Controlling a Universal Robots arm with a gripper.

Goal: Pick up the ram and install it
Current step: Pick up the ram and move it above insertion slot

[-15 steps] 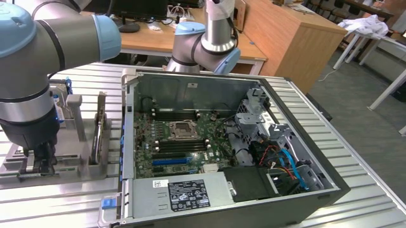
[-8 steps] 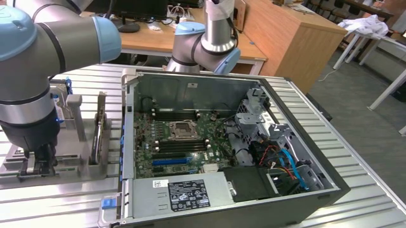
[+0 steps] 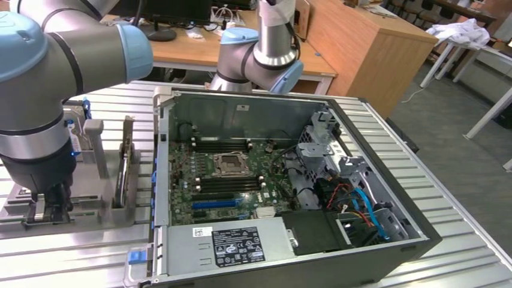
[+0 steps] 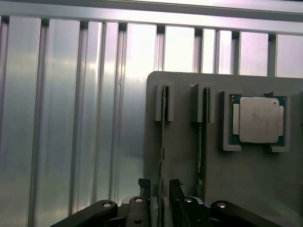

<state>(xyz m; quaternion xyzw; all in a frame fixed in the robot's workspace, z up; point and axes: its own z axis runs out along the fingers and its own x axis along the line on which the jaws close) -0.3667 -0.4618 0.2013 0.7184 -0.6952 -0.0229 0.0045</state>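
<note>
Gripper low over gray holder, fingers spread, one each side of the ram, small gaps showing, not pinching. Ram stands on edge in its holder slot. Second stick just beside. Silver processor in adjoining pocket. Holder on ribbed metal table. Open computer case toward the exterior view's right of the gripper; motherboard exposed.

Long, thin ram, edge-on, standing on its long edge in a grey holder's slot
</note>
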